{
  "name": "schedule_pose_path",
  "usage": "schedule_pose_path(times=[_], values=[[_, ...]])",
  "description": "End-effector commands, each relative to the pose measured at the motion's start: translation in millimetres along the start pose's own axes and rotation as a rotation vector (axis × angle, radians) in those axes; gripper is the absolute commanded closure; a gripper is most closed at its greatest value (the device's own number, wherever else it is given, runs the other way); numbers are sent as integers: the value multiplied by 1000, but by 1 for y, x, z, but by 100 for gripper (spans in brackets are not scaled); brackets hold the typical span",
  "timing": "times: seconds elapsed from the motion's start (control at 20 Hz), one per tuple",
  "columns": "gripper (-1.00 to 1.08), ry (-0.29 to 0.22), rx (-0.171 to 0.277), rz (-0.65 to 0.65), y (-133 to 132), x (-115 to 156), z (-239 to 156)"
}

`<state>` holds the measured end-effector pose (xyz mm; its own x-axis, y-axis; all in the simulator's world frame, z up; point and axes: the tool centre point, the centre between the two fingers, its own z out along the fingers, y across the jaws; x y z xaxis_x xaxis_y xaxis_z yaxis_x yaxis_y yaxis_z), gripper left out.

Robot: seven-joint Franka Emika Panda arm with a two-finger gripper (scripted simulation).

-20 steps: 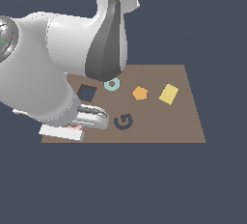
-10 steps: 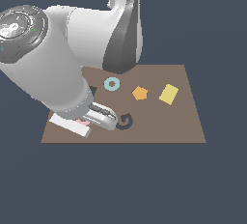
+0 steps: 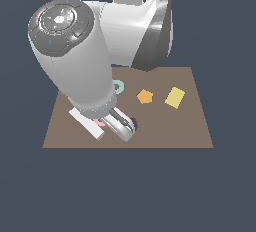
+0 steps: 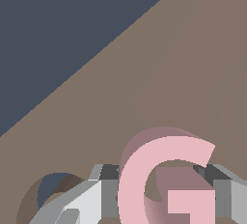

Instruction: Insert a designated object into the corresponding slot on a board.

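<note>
Pink G piece (image 4: 166, 179) is held between the jaws of the gripper (image 4: 164, 194), closed on it, low over the brown board (image 3: 190, 126), so it can be fitted into the slot (image 4: 55, 189) beside it.

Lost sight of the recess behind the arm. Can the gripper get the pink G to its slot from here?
Probably yes. In the wrist view the pink G sits between the gripper fingers, and a dark slot shows close beside them on the board, nothing between. Alignment is unclear.

G piece (image 4: 166, 179) betw fingers (image 4: 79, 203), over board (image 3: 190, 126), slot (image 4: 53, 187) beside
</note>
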<state>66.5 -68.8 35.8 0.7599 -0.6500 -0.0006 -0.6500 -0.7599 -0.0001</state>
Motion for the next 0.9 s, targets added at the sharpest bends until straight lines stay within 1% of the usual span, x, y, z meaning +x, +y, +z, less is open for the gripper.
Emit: schedule_pose_path(times=[0.0,0.4,0.85], values=[[108,0,0,84,-9,-8,-1],[108,0,1,304,-36,-23,-3],[108,-1,1,461,-58,-30,-4]])
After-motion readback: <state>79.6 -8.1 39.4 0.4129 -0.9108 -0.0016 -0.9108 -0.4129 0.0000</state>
